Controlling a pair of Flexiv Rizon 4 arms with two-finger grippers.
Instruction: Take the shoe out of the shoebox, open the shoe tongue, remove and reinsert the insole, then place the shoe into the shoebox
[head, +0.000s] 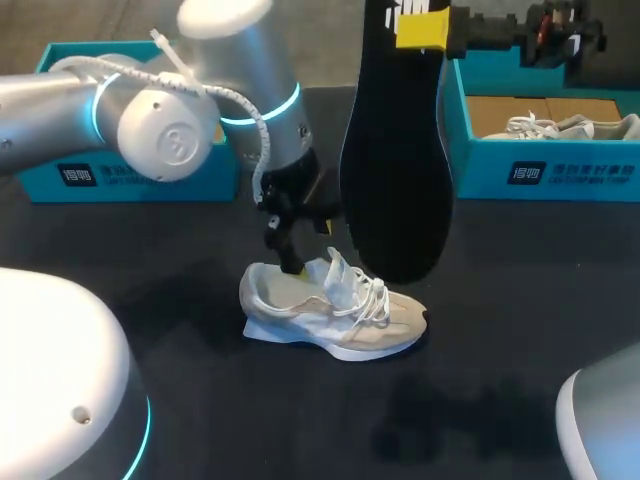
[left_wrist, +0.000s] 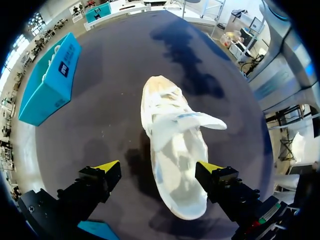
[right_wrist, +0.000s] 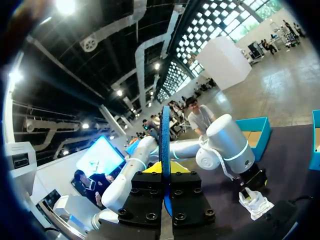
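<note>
Two things look likely to go wrong at reinsertion. The right gripper is clamped on one end of the black insole and holds it high, so the insole hangs nearly upright with its free end just above the laces of the shoe. The shoe lies upright on the table, well apart from the shoebox, where another shoe rests. The left gripper stands at the shoe's heel opening with its fingers spread wide. In the left wrist view the heel lies between them, and neither finger clearly presses on it, so the shoe seems unheld. The first risk follows from that: if the insole is pushed down into a loose shoe, the shoe will probably slide or roll onto its side instead of taking it. The second risk is the insole itself. Held by one end only, it is long and looks flexible, so its free end may catch on the laces or on the tongue and fold rather than slip inside. The tongue is pulled out to one side with nothing pinning it, so it could flop back over the opening. There is also a chance of collision, since the left gripper sits right where the insole has to enter. A hard push against any of these could shift the insole in the right gripper's grip.
</note>
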